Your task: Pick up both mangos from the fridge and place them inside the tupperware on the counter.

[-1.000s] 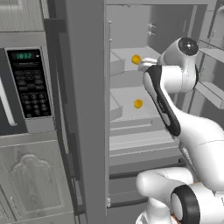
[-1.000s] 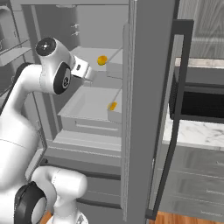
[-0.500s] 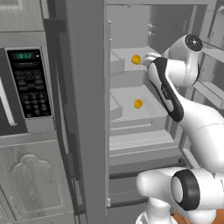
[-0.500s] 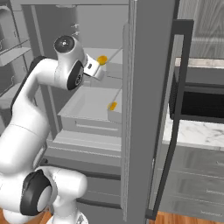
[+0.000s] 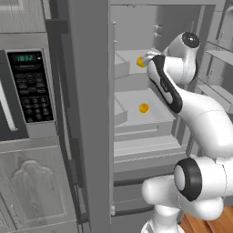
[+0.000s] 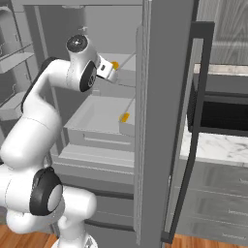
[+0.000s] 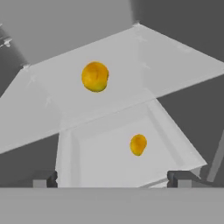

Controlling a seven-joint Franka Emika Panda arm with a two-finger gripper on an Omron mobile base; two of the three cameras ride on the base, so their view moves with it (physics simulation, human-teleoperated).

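From the left base view, I'm reaching into the fridge (image 5: 91, 113) toward the upper mango (image 5: 140, 62). The right base view is showing the lower mango (image 6: 124, 117) shelved below. Hand view: jaws spread wide, empty; I'm judging centring and advancing comes next.

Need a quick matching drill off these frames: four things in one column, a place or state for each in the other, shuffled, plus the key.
Column 1
1. upper mango
2. lower mango
3. gripper
4. microwave

Column 2
A. open, holding nothing, aimed into the fridge
B. lying on the upper white shelf
C. left of the fridge, green digits lit on its panel
D. lying in the open drawer one level down

Pairs: 1-B, 2-D, 3-A, 4-C
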